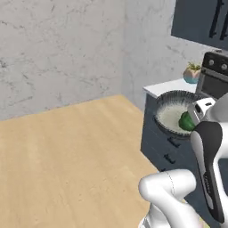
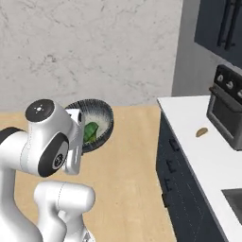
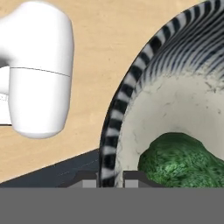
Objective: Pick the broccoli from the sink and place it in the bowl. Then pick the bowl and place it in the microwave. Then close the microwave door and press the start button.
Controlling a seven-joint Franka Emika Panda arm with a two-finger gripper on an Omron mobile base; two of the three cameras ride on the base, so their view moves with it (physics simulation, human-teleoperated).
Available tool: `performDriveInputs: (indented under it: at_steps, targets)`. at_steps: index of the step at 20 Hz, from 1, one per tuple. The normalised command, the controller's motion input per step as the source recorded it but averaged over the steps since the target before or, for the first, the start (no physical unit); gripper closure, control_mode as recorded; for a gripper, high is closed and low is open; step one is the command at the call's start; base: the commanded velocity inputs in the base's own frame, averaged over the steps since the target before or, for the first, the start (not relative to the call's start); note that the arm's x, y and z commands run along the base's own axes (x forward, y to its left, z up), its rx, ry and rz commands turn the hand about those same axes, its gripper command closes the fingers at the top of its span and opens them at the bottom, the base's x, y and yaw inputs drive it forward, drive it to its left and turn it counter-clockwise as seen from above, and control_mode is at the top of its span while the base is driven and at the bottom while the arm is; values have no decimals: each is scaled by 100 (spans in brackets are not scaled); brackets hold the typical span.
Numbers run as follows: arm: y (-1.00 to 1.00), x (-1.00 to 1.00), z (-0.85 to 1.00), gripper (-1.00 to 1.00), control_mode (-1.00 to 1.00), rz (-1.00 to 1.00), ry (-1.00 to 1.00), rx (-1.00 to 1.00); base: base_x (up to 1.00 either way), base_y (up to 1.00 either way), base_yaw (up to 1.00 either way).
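The bowl [image 1: 171, 113] hangs in the air, held up over the wooden floor beside the dark cabinets. My gripper [image 3: 109, 178] is shut on its striped rim, one finger outside and one inside. The bright green broccoli [image 3: 183, 162] lies inside the bowl [image 3: 175, 100] against its pale wall. The right base view shows the bowl [image 2: 100, 118] tilted next to my hand, with the broccoli [image 2: 90, 131] in it. A corner of the sink [image 2: 235, 198] shows at the lower right of that view. The microwave and its door are out of view.
A white counter [image 2: 198, 151] on dark drawers runs along the right. On it stand a toaster oven with knobs [image 2: 228, 113] and a small brown item [image 2: 202, 132]. A potted plant [image 1: 192, 72] sits at the counter's far end. Dark wall cabinets [image 1: 196, 18] hang above.
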Motion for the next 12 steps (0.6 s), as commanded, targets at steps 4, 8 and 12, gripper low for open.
performDriveInputs:
  at_steps: [4, 8, 12]
  targets:
    - [0, 0, 0, 100, 100, 0, 0, 0, 0, 9, 83]
    - [0, 0, 0, 100, 100, 0, 0, 0, 5, 2, 92]
    - [0, 0, 0, 100, 100, 0, 0, 0, 1, 0, 100]
